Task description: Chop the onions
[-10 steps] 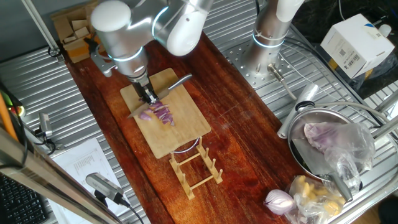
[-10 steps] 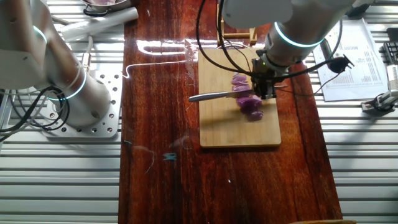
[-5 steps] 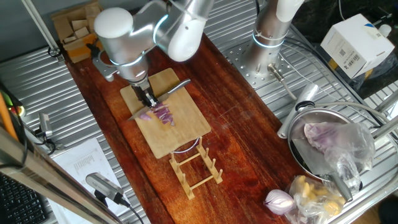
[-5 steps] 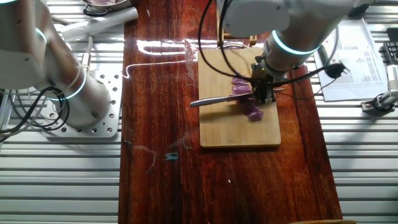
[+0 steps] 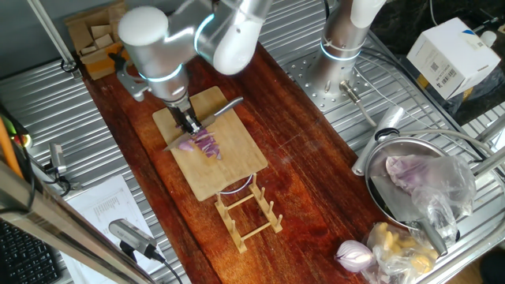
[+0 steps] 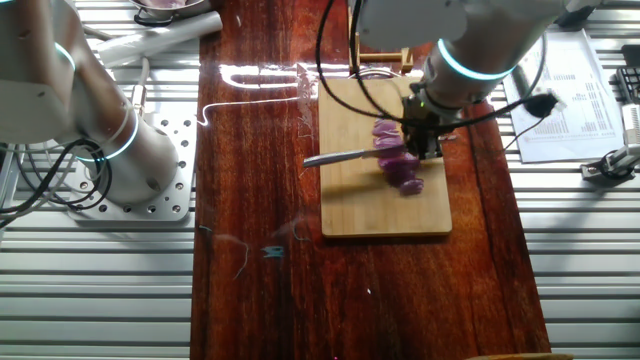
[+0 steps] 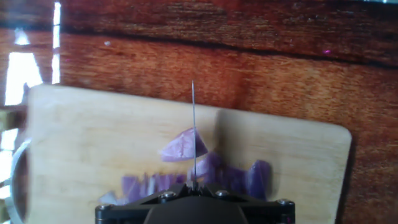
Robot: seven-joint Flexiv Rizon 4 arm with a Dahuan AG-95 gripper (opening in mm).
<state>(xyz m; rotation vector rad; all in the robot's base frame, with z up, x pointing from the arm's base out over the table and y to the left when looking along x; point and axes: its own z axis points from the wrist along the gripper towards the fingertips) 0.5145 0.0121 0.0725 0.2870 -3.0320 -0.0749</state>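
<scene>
The onions (image 6: 398, 165), purple slivers and a wedge, lie on the wooden cutting board (image 6: 385, 215), their row running along the board's length. We see the gripper (image 5: 188, 124) pinching a knife (image 6: 345, 156) whose blade crosses the row. In the hand view the blade (image 7: 193, 127) appears edge-on and the gripper body hides the fingers and nearest slivers.

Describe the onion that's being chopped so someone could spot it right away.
Find the long dark wooden plank, then the pale bamboo cutting board on it. The onions are the small purple pieces at the board's middle, under the claw and its knife, unlike the whole papery red onion off the board.
</scene>
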